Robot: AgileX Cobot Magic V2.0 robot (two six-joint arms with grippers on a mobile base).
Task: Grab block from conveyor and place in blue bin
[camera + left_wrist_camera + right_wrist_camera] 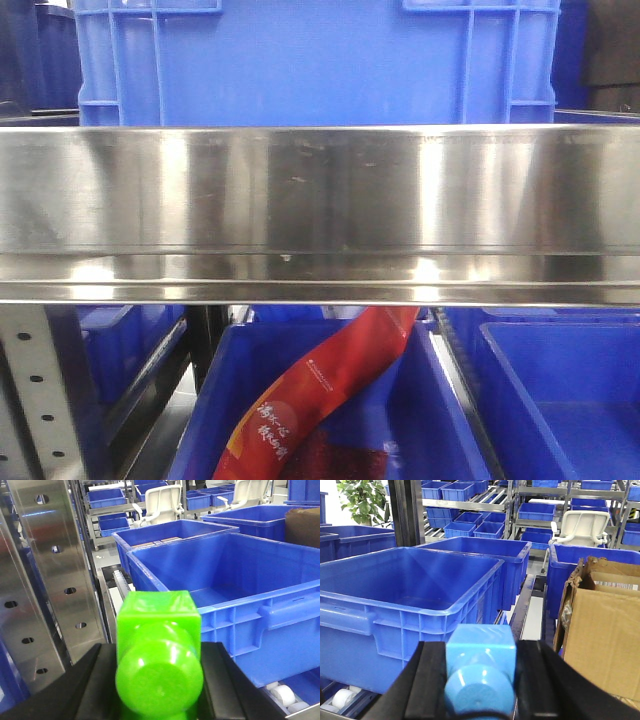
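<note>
In the right wrist view my right gripper [481,677] is shut on the bright-blue block [481,652], its round stud facing the camera. A large blue bin [415,587] stands ahead and to the left of it. In the left wrist view my left gripper [159,675] is shut on a bright-green block [159,630] of the same shape. A large blue bin [240,580] stands ahead and to the right of it. The conveyor is partly in view. Neither gripper shows in the front view.
A steel rail [320,200] fills the front view, with a blue crate [320,60] above and a blue bin [330,420] holding a red packet [320,390] below. A perforated steel post [55,565] stands left. A cardboard box [602,630] stands right. More blue bins [480,555] are behind.
</note>
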